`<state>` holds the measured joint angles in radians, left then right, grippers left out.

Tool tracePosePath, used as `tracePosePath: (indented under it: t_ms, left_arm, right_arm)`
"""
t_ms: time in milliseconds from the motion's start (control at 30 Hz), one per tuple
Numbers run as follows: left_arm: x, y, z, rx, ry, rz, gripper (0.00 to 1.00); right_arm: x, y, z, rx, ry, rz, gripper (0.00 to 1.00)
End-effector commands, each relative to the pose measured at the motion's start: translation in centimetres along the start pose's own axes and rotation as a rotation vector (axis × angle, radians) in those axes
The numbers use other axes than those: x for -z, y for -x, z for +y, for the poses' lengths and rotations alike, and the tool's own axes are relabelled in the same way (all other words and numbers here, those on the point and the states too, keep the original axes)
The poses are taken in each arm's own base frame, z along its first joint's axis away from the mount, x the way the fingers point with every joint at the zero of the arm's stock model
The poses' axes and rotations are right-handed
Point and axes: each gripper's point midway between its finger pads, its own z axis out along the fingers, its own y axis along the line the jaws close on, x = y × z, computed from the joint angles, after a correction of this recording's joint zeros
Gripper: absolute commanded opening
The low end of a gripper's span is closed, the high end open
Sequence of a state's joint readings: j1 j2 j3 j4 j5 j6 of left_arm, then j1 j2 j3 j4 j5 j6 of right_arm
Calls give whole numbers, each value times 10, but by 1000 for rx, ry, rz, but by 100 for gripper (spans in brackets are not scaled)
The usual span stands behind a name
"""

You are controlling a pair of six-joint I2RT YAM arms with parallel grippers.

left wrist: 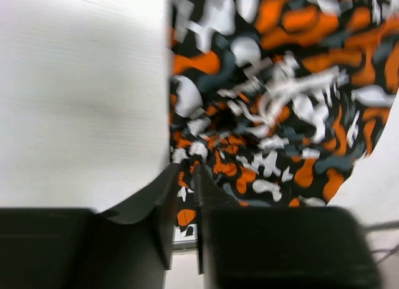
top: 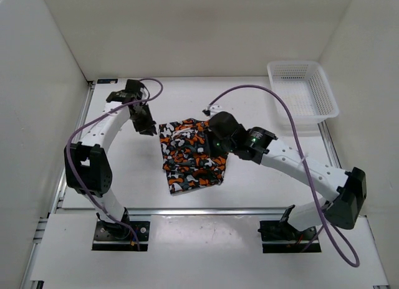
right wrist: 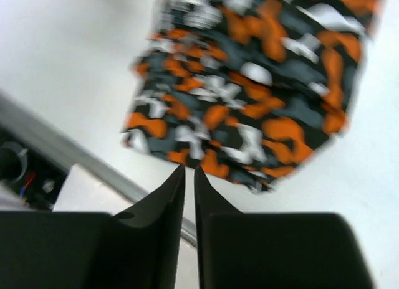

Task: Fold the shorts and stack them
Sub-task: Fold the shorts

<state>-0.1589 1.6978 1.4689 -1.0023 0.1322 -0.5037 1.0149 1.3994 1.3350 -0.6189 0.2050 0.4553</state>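
Shorts (top: 190,155) at table centre, lying loosely spread and rumpled, with bunched folds across the middle, turned a little off square to the table (top: 124,170) edges. Layers show at the 7 o'clock corner, where a lower ply peeks out past the upper one.

Left gripper (left wrist: 186,170): just off the shorts' 10 o'clock corner, over bare table at the fabric's edge. Fingers drawn almost together, only a thin slit between them, no cloth in it.

Right gripper (right wrist: 189,169): above the shorts' 2 o'clock side. Fingers likewise nearly closed, holding nothing; its wrist view shows them clear of the print.

Basket (top: 298,63): white mesh, well apart at 2 o'clock from the shorts, in the far right corner.

Progress, as a judgement: folding is not done yet. The garment is still loosely laid out and wrinkled and neither arm has hold of it. Stacking is not yet done: only this one pair is in view, so where it goes, basket or a pile, I cannot tell.
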Motion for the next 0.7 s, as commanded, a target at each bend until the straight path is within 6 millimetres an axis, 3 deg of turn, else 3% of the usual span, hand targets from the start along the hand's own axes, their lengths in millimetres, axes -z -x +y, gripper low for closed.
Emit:
tracePosePath:
  t_ms: [0, 33, 67, 167, 267, 367, 433, 500, 567, 600, 667]
  left_arm:
    - [10, -19, -32, -138, -35, 3, 31]
    - [-2, -31, -40, -174, -23, 37, 45]
    - [-7, -36, -43, -191, -11, 48, 72]
    - [-23, -45, -57, -243, 20, 59, 99]
    - [-45, -46, -65, -265, 42, 86, 99]
    - [-68, -50, -66, -273, 64, 124, 99]
    - [-81, -52, -64, -272, 82, 150, 94]
    - [-82, -50, -66, -272, 80, 146, 69]
    - [-83, -48, -68, -272, 78, 144, 40]
    - [-82, -44, -71, -273, 71, 134, 13]
    - [-81, -47, -70, -271, 70, 148, 10]
  right_arm:
    - [-20, -31, -35, -141, -55, 114, 18]
    - [-23, -38, -41, -152, -65, 134, 32]
    - [-24, -41, -45, -173, -71, 143, 40]
    - [-25, -53, -47, -173, -71, 180, 61]
    - [-32, -85, -56, -107, -160, 269, 64]
    - [-41, -98, -64, -60, -234, 286, 66]
    - [-46, -113, -71, -37, -272, 316, 67]
    - [-50, -119, -74, -23, -289, 325, 67]
    - [-59, -123, -76, -20, -300, 319, 67]
    - [-59, -125, -81, -15, -320, 318, 67]
    - [-68, -127, -89, -7, -383, 306, 67]
